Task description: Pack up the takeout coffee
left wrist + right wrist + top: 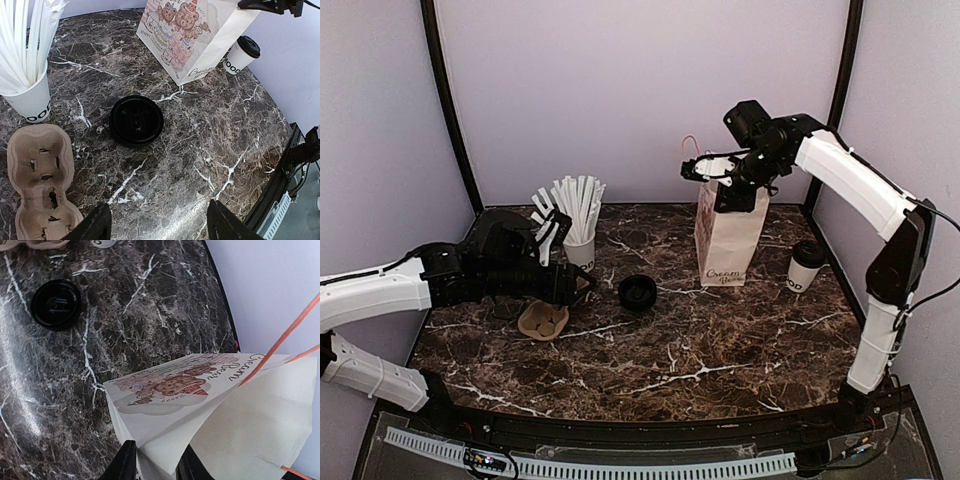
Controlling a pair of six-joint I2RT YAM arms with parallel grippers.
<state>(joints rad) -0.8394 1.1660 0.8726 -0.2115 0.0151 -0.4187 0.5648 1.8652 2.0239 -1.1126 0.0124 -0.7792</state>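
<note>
Top camera, bag: the paper bag (728,240) is standing upright with its rim in the closing right gripper (725,178), near the desk's far right corner.
Top camera, coffee: the coffee (807,268) is being shown standing by the right edge, just beside the bag, not yet packed.
Left wrist, gripper: the left gripper (157,226) is being held open and empty above a loose lid (136,120).
Right wrist, risk: only a thin paper edge is about to be pinched, so a pull could probably tear it or tip the bag onto the coffee.

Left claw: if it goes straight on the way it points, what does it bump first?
Probably the round black plastic lid lying on the dark marble table; the open left claw points toward it, though depth is unclear.
</note>
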